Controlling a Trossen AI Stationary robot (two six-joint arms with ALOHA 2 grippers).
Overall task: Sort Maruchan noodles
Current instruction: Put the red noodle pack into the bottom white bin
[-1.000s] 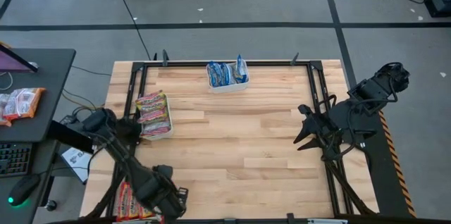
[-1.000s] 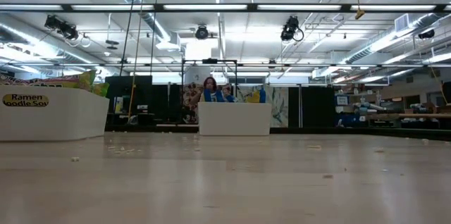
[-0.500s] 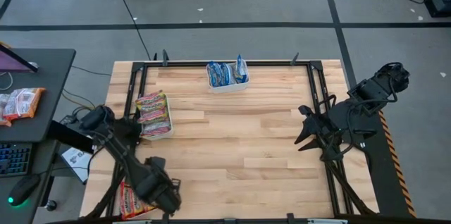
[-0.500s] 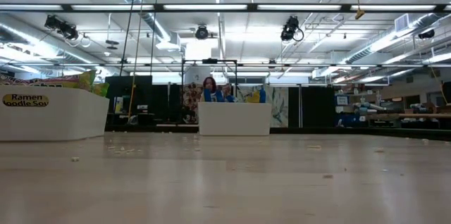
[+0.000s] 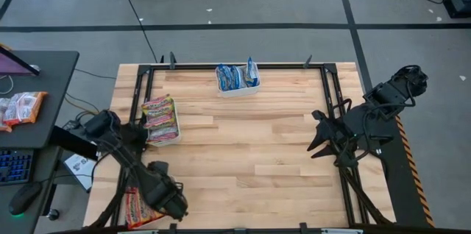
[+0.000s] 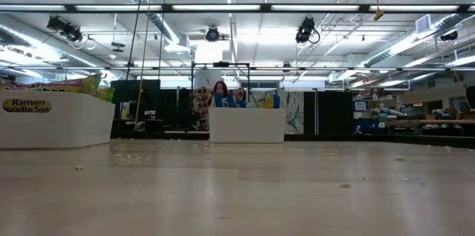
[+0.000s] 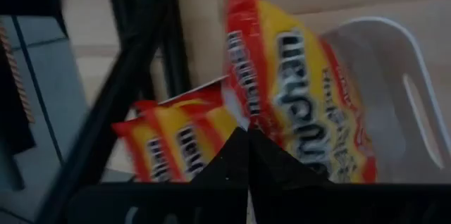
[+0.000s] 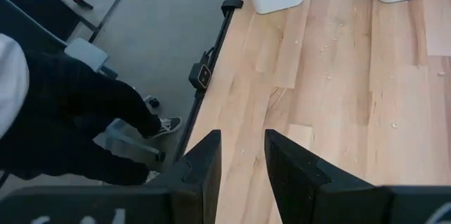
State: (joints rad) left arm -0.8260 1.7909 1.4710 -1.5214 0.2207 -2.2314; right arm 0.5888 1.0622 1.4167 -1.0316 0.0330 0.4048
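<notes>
Since a second ago the left gripper (image 5: 168, 203) is shifting slightly away from the desk's (image 5: 243, 146) near edge, over the orange-yellow noodle packets (image 5: 133, 209) lying there in a white tray (image 7: 394, 76). Its fingers (image 7: 232, 160) are pressing fully together, and whether they are pinching a packet cannot be told. The right gripper (image 5: 318, 137) is waiting motionless at the desk's right edge, fingers (image 8: 208, 157) partly apart, gripping nothing.
</notes>
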